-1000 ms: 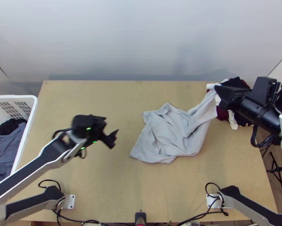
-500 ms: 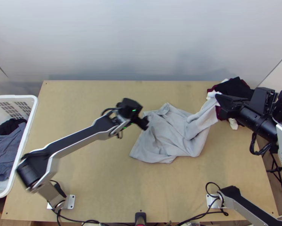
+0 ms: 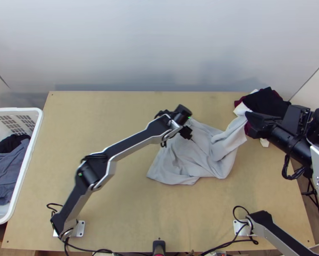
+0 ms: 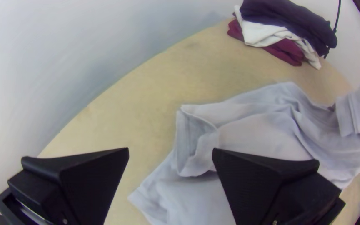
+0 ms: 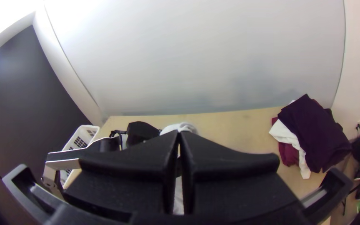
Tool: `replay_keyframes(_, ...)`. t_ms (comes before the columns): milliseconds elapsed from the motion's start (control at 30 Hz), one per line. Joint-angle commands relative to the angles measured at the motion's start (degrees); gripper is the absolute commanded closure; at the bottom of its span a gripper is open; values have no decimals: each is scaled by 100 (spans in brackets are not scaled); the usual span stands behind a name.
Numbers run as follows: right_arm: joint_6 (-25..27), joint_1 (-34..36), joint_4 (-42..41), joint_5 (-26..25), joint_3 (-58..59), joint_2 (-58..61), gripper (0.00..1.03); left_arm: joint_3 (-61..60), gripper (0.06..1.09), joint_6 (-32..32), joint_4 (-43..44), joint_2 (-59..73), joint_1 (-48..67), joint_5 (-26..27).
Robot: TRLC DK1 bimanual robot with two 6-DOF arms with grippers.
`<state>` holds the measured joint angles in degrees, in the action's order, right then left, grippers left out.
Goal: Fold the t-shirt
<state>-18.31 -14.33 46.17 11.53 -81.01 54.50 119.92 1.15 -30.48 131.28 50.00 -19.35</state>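
1. We had the grey t-shirt (image 3: 195, 160) bunched and creased on the tabletop (image 3: 125, 213), right of centre in the top view, one end raised.
2. Our right hand (image 3: 247, 114) was pressed together, pinching that raised end; we couldn't tell which part of the garment it was.
3. Our left hand (image 4: 170, 148) was spread over the turned-back edge (image 4: 196, 143). Contact unclear, nothing pinched.
4. Our read: we needed a second grip before spreading it out. Folding proper hadn't started.
5. Main risk: a bad left grab. The edge was doubled, so closing there could have caught extra layers and locked in a crumple. Closing too high or off to the side would have missed it.
6. Slip risk: the right pinch looked small, so a hard pull could have freed the cloth.
7. Snag risk: the raised end hung right by the clothes pile (image 3: 268, 102). A low sweep could have dragged the pile along.
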Motion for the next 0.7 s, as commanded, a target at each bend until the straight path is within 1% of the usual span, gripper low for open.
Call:
replay_keyframes(0,81,26,-29,-72,209,-106,100,990,11,-53,-406,635,168,-51)
replay_keyframes(300,205,18,-223,-133,358,-115,100,990,12,-176,-538,908,107,195)
replay_keyframes(367,213,9,-267,-151,376,-115,100,990,18,-361,-512,969,89,213)
replay_keyframes(400,213,9,-284,-151,376,-115,100,990,26,-466,-512,996,80,213)
replay_keyframes(433,213,0,-302,-151,376,-115,100,990,37,-484,-450,1013,72,204)
replay_keyframes(467,213,-9,-302,-151,376,-115,100,990,54,-563,-371,1022,45,204)
replay_keyframes(533,213,-9,-319,-151,384,-115,100,981,106,-730,-178,1075,10,213)
replay_keyframes(600,213,0,-337,-151,384,-115,100,902,105,-800,-195,1127,-34,213)
replay_keyframes(667,231,0,-355,-160,376,-115,100,902,105,-730,-151,1180,-104,213)
